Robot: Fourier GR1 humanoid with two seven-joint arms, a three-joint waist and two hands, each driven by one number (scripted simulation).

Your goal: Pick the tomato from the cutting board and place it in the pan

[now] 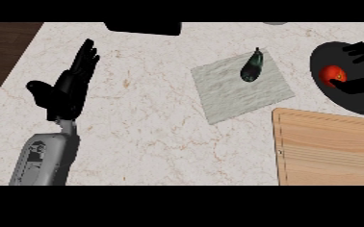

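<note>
Placing step. Right hand (353, 84) over the black pan (318, 63), fingers open, the tomato (332, 73) lying in the pan; cutting board (320, 149) below it is bare. Next: withdraw. Left hand (68, 89) rests open, far left.

Your left hand (65, 87) is matte black with slim fingers and a thumb; its forearm (44, 157) is a rounded grey shell with darker panel markings.
</note>
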